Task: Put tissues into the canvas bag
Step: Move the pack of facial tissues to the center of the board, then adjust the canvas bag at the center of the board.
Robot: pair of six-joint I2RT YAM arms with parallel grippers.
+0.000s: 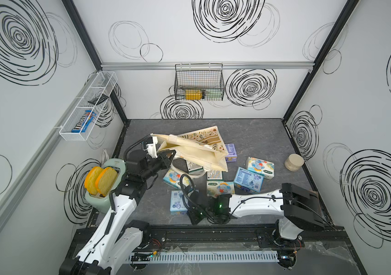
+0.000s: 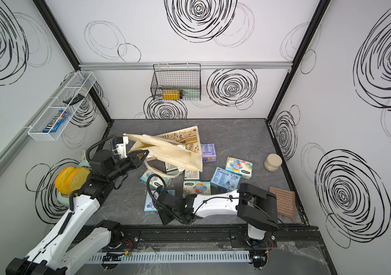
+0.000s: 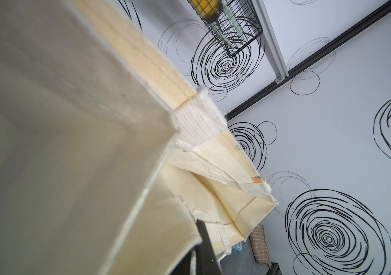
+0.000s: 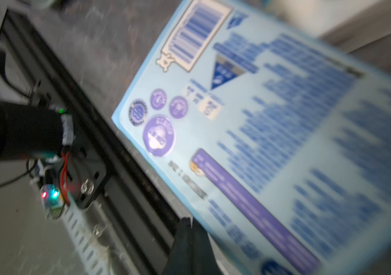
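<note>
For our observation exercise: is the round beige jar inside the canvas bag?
No, the jar stands on the table, well apart from the canvas bag.

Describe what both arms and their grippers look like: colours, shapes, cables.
The left arm and right arm have white shell links joined by blocky black joints. A black ribbed cable loops by each wrist, and thin black wires run along the white shells. The left gripper and right gripper have black tapered fingers. A green light glows near the right wrist.
</note>
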